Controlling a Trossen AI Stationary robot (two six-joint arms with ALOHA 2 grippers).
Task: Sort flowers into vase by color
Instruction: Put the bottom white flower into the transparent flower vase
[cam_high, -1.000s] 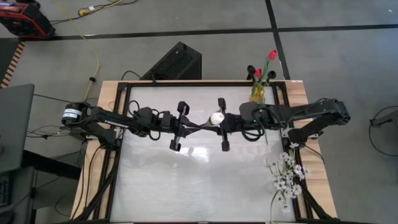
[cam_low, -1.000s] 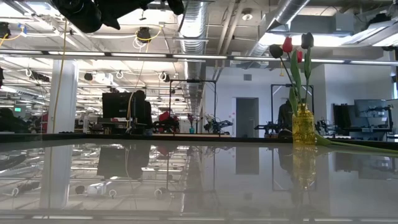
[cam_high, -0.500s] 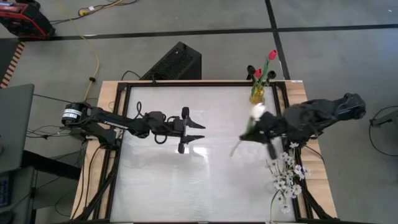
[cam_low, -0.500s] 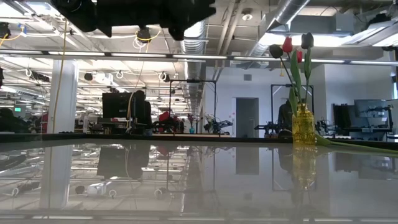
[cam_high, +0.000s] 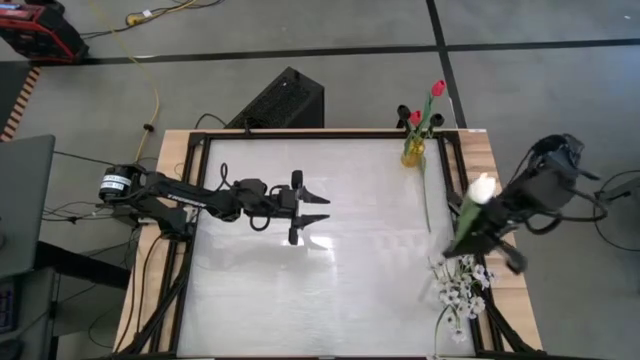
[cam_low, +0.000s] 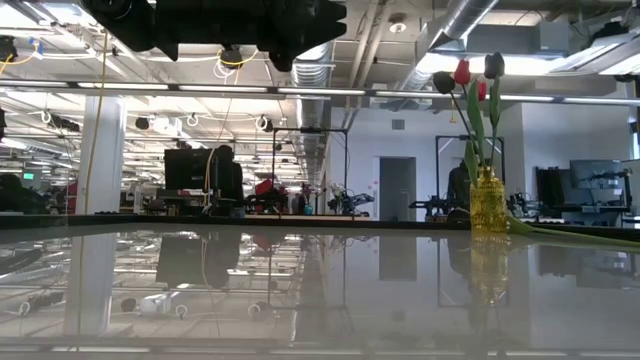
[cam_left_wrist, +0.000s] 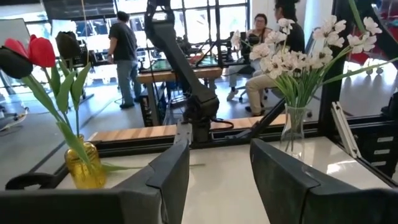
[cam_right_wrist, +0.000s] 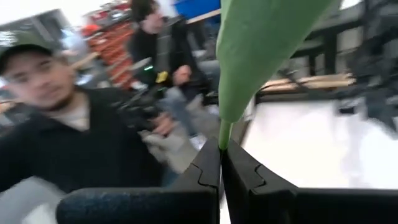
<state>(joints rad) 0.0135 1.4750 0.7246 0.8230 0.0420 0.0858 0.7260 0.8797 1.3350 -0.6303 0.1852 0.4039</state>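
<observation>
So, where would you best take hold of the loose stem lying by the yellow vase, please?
Grip the stem at its middle, from straight above, jaws across it. It lies flat on the table, thin and long, so a side approach looks poor. Left gripper is open; right gripper holds a white tulip.

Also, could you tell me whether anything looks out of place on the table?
One stem lies flat on the table beside the yellow vase, not in it. Otherwise nothing: the right tool grips a white tulip, the left tool waits open mid-table.
</observation>
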